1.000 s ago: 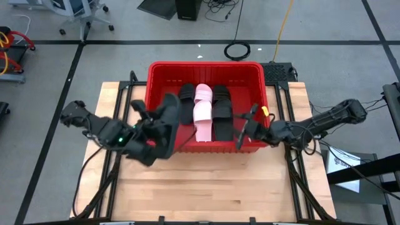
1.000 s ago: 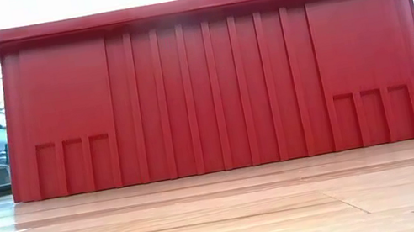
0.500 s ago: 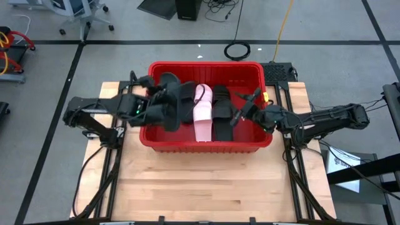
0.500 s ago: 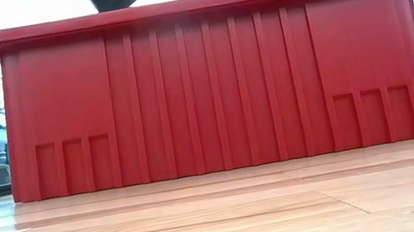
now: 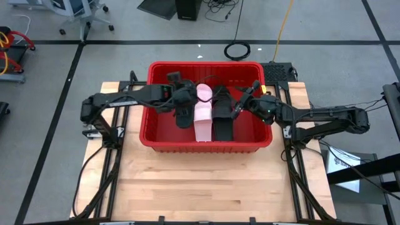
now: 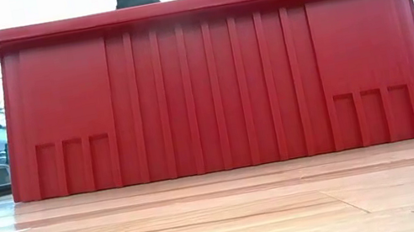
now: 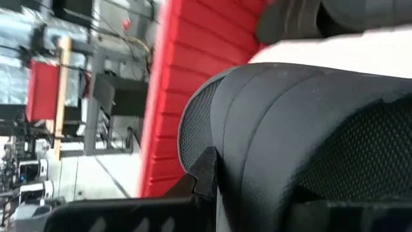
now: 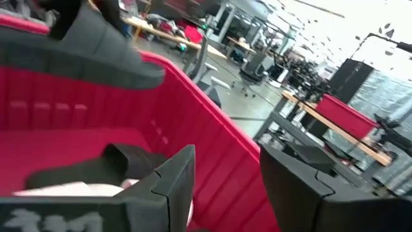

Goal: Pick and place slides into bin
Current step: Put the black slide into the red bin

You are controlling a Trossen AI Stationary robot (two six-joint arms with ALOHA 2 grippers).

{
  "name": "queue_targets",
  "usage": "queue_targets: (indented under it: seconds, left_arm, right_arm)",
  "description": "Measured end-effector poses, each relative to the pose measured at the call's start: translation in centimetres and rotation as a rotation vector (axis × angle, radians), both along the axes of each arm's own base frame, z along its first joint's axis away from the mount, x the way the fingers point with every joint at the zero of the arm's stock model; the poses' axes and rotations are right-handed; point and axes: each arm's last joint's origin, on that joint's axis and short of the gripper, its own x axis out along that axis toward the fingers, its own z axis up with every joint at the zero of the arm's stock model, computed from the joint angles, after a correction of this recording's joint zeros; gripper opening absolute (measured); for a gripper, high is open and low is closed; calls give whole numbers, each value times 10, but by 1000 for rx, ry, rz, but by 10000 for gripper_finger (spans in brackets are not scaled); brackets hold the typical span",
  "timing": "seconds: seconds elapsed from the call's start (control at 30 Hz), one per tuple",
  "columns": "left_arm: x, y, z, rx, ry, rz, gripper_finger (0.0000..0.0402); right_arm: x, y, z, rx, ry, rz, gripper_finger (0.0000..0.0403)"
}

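A grey floor surrounds the wooden table [image 5: 206,187], which carries the red bin [image 5: 156,140]. The high view shows the slides [image 5: 203,112] lying inside; the low view meets its outer wall. Both arms reach over it: left gripper [image 5: 182,109] pinching a black slide [image 7: 309,142], right gripper [image 5: 239,107] partly open.
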Motion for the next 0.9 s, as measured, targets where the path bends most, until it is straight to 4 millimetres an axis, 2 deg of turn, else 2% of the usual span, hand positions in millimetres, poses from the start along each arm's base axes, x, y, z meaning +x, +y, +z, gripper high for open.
queue_targets:
  seconds: [0.27, 0.4, 0.63, 0.73, 0.9]
  left_arm:
    - [24, 19, -41, -76, 90, 35, 42]
    - [28, 25, -64, -78, 86, 45, 42]
    - [16, 25, -102, -32, 13, 6, 42]
    - [7, 22, -116, -5, 38, 2, 42]
    - [-4, 15, -129, 36, 60, 61, 42]
  right_arm:
    - [-4, -14, -5, 9, 53, -59, 164]
    - [-5, -17, -5, 11, 58, -75, 164]
    - [-5, -22, -6, 50, 42, 12, 164]
    - [-6, -24, -7, 77, 30, 54, 164]
    - [-7, -27, -7, 94, 18, 41, 164]
